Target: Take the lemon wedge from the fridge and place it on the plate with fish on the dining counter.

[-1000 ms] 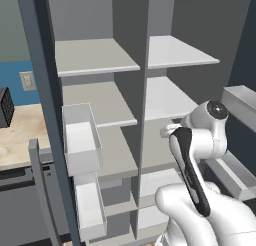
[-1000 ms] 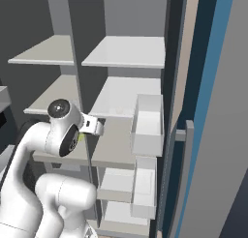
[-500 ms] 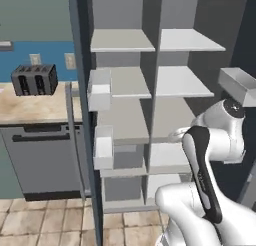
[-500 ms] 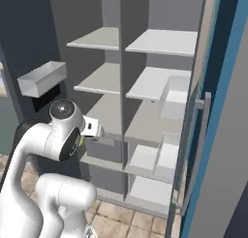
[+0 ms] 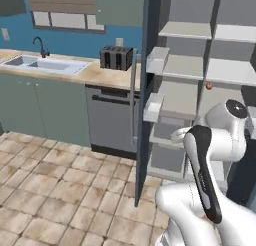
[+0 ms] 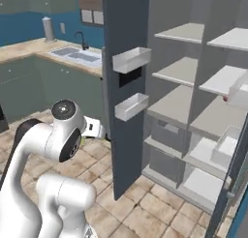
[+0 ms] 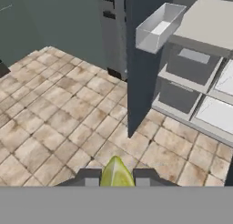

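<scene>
The fridge (image 5: 200, 85) stands open, a tall slate-grey cabinet with light grey shelves (image 6: 186, 70) stacked in two columns and drawers at the bottom. Its open door (image 6: 125, 82) juts out over the floor edge-on, and two light grey door bins (image 6: 131, 59) hang on its inner face, one above the other. A small reddish item (image 5: 208, 84) sits on a middle shelf, too small to identify. Beside the fridge runs a beige worktop (image 5: 75, 72) over grey-green cabinets (image 5: 40, 107), with a dark grey dishwasher (image 5: 111, 120) set beneath it just next to the fridge door. A sink (image 5: 42, 64) with a dark tap (image 5: 40, 44) is let into the worktop towards its far left end, and a black toaster (image 5: 116, 58) stands at the worktop's right end, near the fridge door. A pale cylinder (image 6: 47, 29), perhaps a paper roll, stands at the back edge of the worktop in the right base view. The floor (image 7: 59, 109) is beige-brown tile. The white arm (image 5: 210, 160) is folded back in front of the fridge, its hand held out over the tiles, apart from the shelves. In the hand view the gripper (image 7: 116, 177) is clamped on the lemon wedge (image 7: 116, 174), a yellow-green wedge pinched between the two dark finger tips (image 7: 91, 177), with the tiled floor below it and the foot of the fridge door beyond.
</scene>
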Available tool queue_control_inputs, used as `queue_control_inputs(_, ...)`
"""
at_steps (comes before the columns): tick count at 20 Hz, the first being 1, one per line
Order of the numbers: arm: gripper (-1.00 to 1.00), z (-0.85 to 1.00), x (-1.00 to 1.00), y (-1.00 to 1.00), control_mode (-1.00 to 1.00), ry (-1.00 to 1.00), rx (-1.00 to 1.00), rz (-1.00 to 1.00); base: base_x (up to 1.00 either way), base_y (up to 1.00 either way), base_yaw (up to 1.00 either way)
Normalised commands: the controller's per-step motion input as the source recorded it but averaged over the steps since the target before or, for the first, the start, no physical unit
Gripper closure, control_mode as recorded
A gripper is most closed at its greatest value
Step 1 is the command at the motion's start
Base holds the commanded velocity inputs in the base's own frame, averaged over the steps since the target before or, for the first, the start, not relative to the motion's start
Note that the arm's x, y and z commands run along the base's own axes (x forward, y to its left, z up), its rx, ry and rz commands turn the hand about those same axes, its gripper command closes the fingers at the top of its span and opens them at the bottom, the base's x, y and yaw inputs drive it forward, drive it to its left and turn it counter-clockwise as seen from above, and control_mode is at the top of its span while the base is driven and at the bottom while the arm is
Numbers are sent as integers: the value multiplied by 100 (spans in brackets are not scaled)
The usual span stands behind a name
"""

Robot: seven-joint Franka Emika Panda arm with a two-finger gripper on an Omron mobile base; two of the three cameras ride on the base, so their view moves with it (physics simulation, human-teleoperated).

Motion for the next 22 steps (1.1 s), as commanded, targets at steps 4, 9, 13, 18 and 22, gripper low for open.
queue_control_inputs(4, 100, 0, 0, 0, 100, 0, 0, 0, -42, 21, 82)
queue_control_inputs(9, 100, 0, 0, 0, 100, 0, 0, 0, -9, 18, 93)
queue_control_inputs(13, 100, 0, 0, 0, 100, 0, 0, 0, -4, 12, 96)
queue_control_inputs(18, 100, 0, 0, 0, 100, 0, 0, 0, -5, 2, 98)
queue_control_inputs(22, 100, 0, 0, 0, 100, 0, 0, 0, -8, 0, 99)
